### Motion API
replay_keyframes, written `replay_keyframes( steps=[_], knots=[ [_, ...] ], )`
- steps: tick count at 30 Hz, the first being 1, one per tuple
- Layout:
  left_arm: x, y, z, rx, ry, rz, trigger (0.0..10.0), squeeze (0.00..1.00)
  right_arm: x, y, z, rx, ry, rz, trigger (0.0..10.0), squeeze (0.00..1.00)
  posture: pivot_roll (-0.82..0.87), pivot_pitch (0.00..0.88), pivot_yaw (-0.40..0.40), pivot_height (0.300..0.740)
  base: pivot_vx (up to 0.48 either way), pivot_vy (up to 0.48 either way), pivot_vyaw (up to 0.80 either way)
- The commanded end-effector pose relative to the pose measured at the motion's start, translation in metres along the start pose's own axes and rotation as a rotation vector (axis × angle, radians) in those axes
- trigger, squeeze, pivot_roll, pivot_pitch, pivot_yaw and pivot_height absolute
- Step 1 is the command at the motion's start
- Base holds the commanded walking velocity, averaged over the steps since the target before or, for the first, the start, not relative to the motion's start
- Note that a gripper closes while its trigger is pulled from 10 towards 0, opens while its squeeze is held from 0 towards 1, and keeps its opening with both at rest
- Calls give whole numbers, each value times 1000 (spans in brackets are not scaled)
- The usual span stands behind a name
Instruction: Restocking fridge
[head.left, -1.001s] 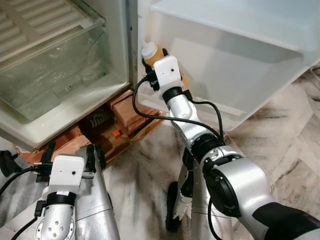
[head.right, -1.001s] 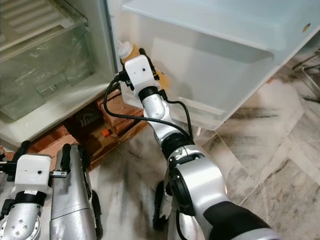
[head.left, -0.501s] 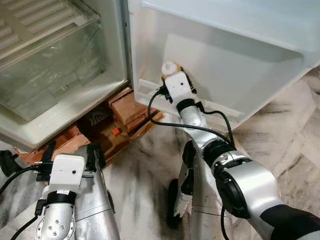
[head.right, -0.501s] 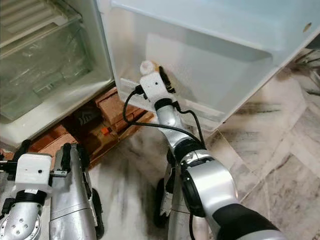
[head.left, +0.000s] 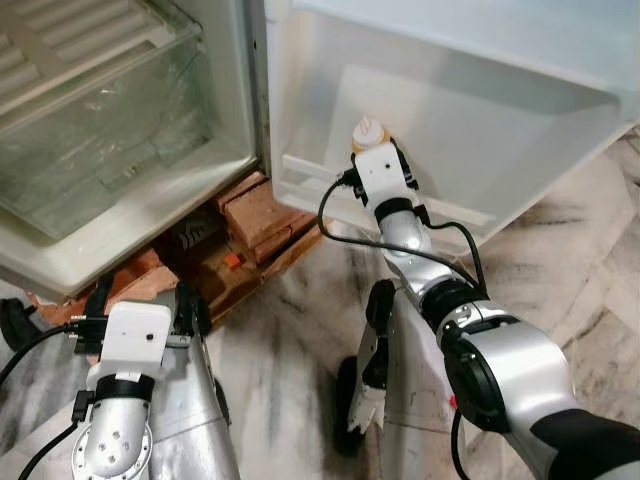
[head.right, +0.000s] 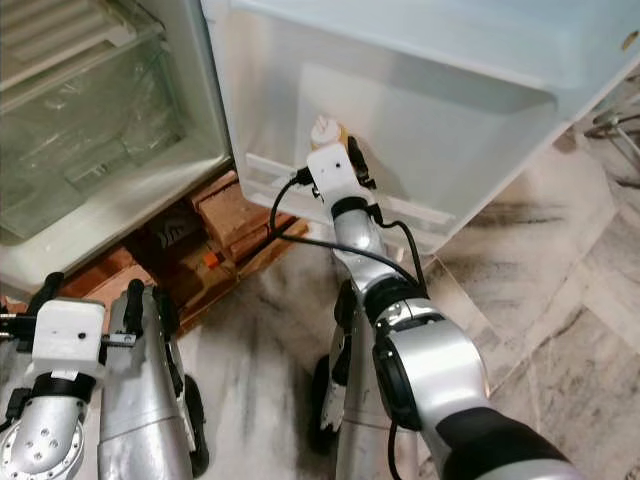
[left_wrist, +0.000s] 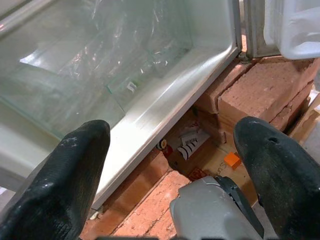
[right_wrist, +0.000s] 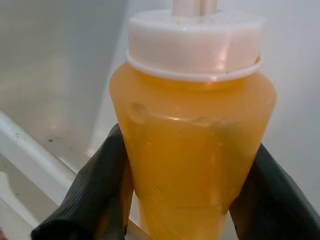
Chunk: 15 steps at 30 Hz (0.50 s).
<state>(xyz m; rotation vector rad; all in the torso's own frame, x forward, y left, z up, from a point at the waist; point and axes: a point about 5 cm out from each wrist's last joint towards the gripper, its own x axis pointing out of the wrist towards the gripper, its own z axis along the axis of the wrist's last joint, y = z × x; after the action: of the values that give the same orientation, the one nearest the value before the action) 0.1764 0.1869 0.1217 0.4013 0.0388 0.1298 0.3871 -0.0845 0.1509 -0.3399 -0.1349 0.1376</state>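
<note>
Fridge (head.left: 150, 120) stands open; its door (head.left: 480, 110) is swung out, with the inner door shelf (head.left: 330, 180) just below the right hand. Fridge base rests on bricks (head.left: 255, 215) over a marble floor (head.left: 300, 340).

Right hand (head.left: 375, 150): extended forward to the door's inner face, fingers (right_wrist: 100, 185) pressed against both sides of an orange bottle (right_wrist: 192, 150) with a white cap (right_wrist: 195, 42). Bottle sits upright between the fingers, cap projecting beyond the fingertips. Bottle's lower end is cut off in the right wrist view; whether it touches the door shelf cannot be determined.

Left hand (left_wrist: 175, 165): low, held before the fridge base, fingers (left_wrist: 65, 175) spread wide, holding nothing. Beyond the fingertips lie the clear crisper drawer (left_wrist: 100, 65) and the bricks. A small orange object (left_wrist: 231, 160) lies among the bricks; identity unclear.
</note>
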Motion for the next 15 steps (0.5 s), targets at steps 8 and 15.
replay_keyframes(
  steps=[8, 15],
  knots=[
    [2, -2, -10, 12, 41, -16, 10000, 0, 1, 2, 3, 104, -3, 36, 10000, 1000, 409, 255, -95, 421, 0, 0, 0],
    [10, -2, -10, 12, 31, -8, 10000, 0, 3, -5, 14, 123, -98, 95, 10000, 1000, 382, 228, -97, 421, 0, 0, 0]
  ],
)
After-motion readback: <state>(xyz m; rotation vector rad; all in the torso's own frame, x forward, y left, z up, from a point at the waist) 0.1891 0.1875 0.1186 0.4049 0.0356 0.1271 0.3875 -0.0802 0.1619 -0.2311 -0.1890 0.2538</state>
